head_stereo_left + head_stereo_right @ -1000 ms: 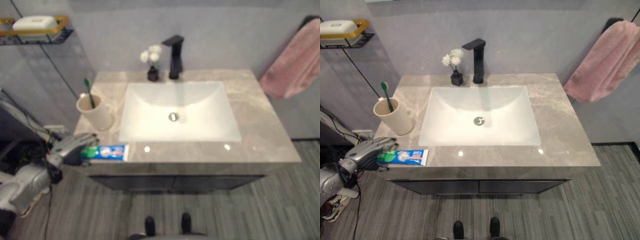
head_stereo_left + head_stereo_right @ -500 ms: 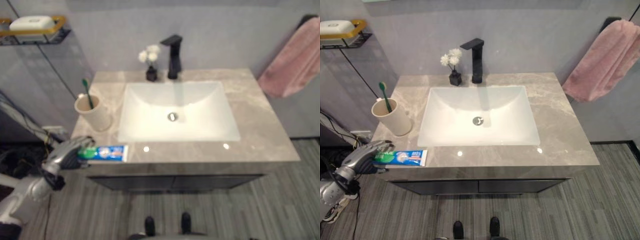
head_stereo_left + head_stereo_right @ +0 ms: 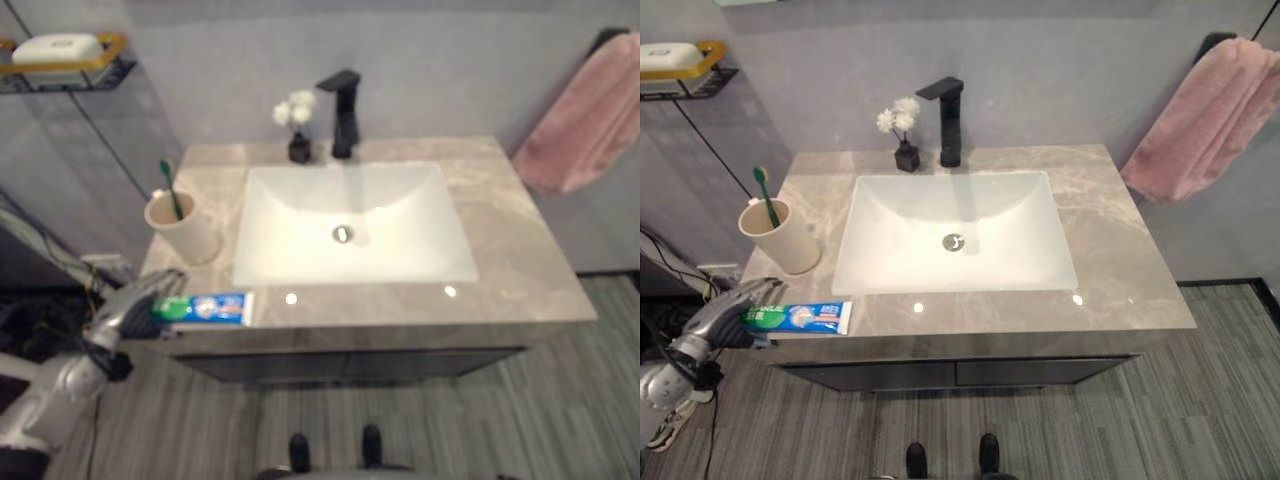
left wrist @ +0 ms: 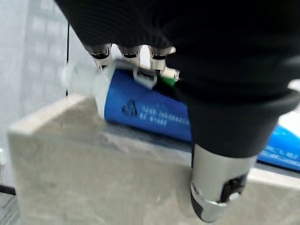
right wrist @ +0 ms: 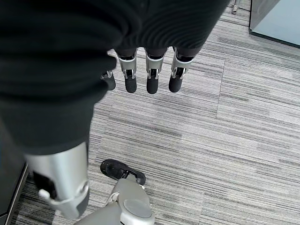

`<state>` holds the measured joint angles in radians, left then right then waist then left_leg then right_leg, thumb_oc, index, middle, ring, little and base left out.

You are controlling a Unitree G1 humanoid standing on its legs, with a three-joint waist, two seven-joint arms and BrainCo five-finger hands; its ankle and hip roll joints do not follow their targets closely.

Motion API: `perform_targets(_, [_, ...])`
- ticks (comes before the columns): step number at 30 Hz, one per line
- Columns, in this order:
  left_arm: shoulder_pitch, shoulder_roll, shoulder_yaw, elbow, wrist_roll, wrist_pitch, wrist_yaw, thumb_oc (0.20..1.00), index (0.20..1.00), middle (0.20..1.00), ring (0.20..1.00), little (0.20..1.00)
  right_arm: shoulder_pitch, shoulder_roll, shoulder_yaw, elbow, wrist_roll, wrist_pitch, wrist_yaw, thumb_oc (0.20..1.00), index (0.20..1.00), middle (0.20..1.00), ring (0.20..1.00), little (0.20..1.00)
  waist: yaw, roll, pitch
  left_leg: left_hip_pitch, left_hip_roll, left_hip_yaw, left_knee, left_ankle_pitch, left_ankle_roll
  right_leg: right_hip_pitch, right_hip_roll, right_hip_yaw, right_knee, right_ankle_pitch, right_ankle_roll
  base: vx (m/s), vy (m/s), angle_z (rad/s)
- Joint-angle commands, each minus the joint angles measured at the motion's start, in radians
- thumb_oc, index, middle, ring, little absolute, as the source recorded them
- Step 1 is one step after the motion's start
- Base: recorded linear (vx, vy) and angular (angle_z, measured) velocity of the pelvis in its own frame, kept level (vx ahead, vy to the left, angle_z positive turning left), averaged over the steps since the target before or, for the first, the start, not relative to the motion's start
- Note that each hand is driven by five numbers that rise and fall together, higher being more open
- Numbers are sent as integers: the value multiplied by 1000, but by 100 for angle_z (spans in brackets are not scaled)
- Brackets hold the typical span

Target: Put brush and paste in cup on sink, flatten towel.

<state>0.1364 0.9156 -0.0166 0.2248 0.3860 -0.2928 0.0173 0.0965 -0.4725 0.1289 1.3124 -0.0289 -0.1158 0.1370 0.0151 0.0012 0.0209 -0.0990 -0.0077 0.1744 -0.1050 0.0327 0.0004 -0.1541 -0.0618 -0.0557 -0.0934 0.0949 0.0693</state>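
Left eye view: left hand (image 3: 140,300) at the front left corner of the counter (image 3: 520,270), fingers (image 3: 163,283) open at the green cap end of the paste (image 3: 205,307). Paste flat along the counter's front edge, long axis running sideways, body stretching away from the fingertips toward the sink (image 3: 350,220). Cup (image 3: 183,228) just beyond the fingers, farther back on the counter, brush (image 3: 170,188) already upright in it. Towel (image 3: 585,120) hanging bunched on the far wall, well apart from this hand.

Right eye view: same layout. Forearm low, coming up from below the counter edge, palm down on the tube's end.

Left wrist view: fingers spread open along the far side of the blue tube close to its white cap (image 4: 79,79), thumb (image 4: 220,187) below and in front of the counter edge, not visibly on the tube. Looks like an open hand around the tube, not yet gripping, tube not lifted off the counter. Next move likely a grip and a lift, then a tilt toward the cup behind.

Right wrist view: right hand (image 5: 145,70) hanging over the floor, fingers straight and relaxed, holding nothing. Left hand clearly nearer to both paste and cup.
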Motion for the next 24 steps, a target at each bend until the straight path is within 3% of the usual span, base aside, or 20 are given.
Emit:
perform_targets(1, [58, -53, -86, 120, -51, 72, -101, 1000, 1000, 1000, 1000, 1000, -15, -9, 33, 24, 15, -7, -10, 1000, 1000, 1000, 1000, 1000, -35, -41, 11, 4, -2, -5, 18, -107, 32, 2, -45, -2, 6, -62, 66, 0, 0, 0])
perform_targets(17, [75, -130, -32, 108, -275, 97, -135, 1000, 1000, 1000, 1000, 1000, -8, -18, 29, 41, 2, -12, 6, 1000, 1000, 1000, 1000, 1000, -44, -38, 3, -4, -2, -3, 18, -103, 33, -6, -45, -2, 6, -60, 63, 0, 0, 0])
perform_targets(24, [86, -117, -27, 63, -393, 103, -187, 1000, 1000, 1000, 1000, 1000, -16, -25, 34, 40, 0, -11, 15, 1000, 1000, 1000, 1000, 1000, -45, -30, 5, -3, -3, 0, 18, -102, 32, -6, -45, -2, 6, -58, 62, 0, 0, 0])
